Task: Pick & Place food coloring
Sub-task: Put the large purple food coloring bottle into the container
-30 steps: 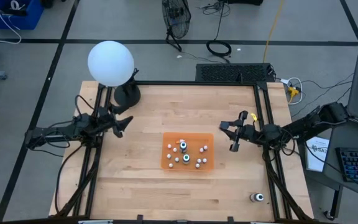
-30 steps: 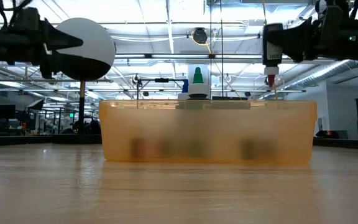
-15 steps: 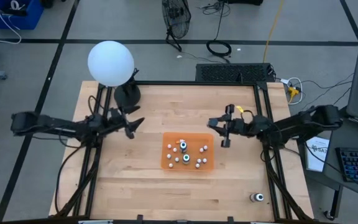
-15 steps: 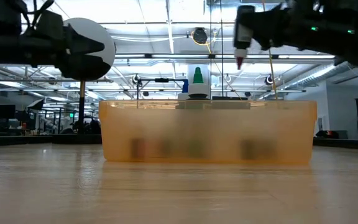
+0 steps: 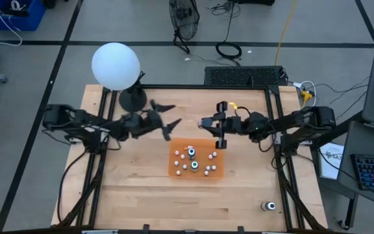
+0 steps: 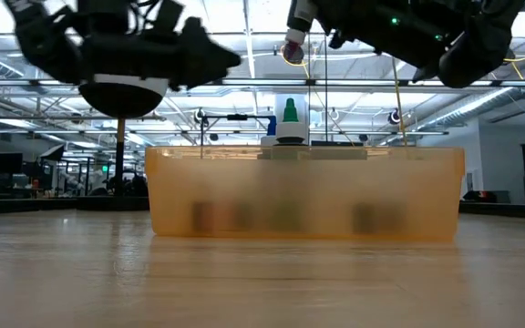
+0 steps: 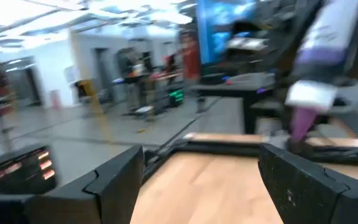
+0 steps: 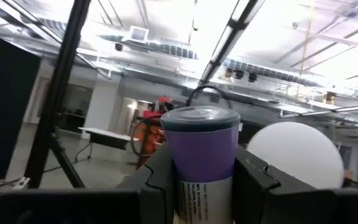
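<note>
Orange tray waits just below your loaded right gripper.
Its jaws clamp a purple bottle; centre it over the tray, lower, then release. Left gripper, beside the tray, is spread empty.

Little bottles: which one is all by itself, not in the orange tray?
The food coloring bottle standing alone near the table's front right corner. The other bottles crowd inside the orange tray, except one held in the right gripper.

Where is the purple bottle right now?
The purple food coloring bottle is clamped in the right pincer. In the high view it hangs over the back right edge of the orange tray, facing the open left pincer.
</note>
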Available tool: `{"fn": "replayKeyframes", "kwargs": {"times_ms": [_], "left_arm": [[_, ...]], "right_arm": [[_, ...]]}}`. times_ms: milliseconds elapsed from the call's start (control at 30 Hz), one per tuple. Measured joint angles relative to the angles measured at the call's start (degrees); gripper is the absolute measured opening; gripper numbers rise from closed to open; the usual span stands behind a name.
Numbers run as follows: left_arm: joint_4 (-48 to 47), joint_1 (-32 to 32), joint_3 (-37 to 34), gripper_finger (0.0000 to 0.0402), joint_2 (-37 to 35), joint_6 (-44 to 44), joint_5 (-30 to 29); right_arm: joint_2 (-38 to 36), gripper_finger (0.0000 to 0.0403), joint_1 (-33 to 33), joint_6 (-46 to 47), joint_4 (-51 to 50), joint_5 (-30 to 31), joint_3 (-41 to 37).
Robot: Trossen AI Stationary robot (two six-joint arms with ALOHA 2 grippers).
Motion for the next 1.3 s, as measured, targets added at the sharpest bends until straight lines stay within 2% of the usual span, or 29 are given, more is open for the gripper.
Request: {"fn": "replayKeyframes", "kwargs": {"times_ms": [233,333,633,1000,1300], "left_arm": [[-1.3,-0.3,10.4,0.031,9.1,-1.9,15.7],[-2.4,-1.3,13.4,0.031,11.9,-2.3,19.5],[-5.0,-2.8,20.5,0.031,17.8,-1.2,20.0],[-6.5,-2.8,21.4,0.031,16.3,3.3,19.9],[-7.0,-2.6,21.3,0.0308,15.2,3.2,19.9]], "right_arm": [[0.8,0.0092,0.1,0.9,-0.9,-1.4,1.1],[0.8,0.0092,0.1,1.3,-1.6,-1.4,1.1],[0.8,0.0092,0.1,2.3,-1.8,-1.4,1.1],[0.8,0.0092,0.1,2.2,-3.5,-1.4,1.1],[0.8,0.0092,0.1,2.3,-3.6,-1.4,1.1]]}}
